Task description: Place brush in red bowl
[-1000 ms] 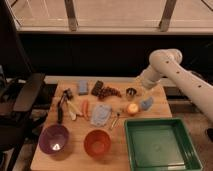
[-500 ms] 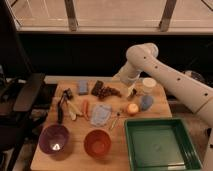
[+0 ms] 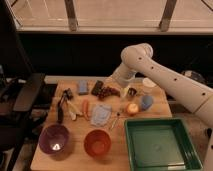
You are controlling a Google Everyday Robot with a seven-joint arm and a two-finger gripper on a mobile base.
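The brush (image 3: 61, 108) is slim and black and lies on the left part of the wooden table, handle pointing toward the front. The red bowl (image 3: 97, 143) stands at the front middle, with nothing visible in it. My gripper (image 3: 127, 92) hangs from the white arm over the back middle of the table, beside a dark bunch of grapes (image 3: 107, 92). It is well to the right of the brush and behind the red bowl.
A purple bowl (image 3: 54, 138) stands left of the red bowl and a big green tray (image 3: 160, 145) to its right. Pale sticks (image 3: 74, 110), a dark flat bar (image 3: 97, 87), a blue cloth (image 3: 101, 115), an orange fruit (image 3: 132, 108) and cups (image 3: 146, 102) lie around. A black chair (image 3: 25, 95) stands at the left.
The arm has swung left from the table's right edge to over the back middle, and the gripper has moved near the grapes. The objects on the table have not moved.
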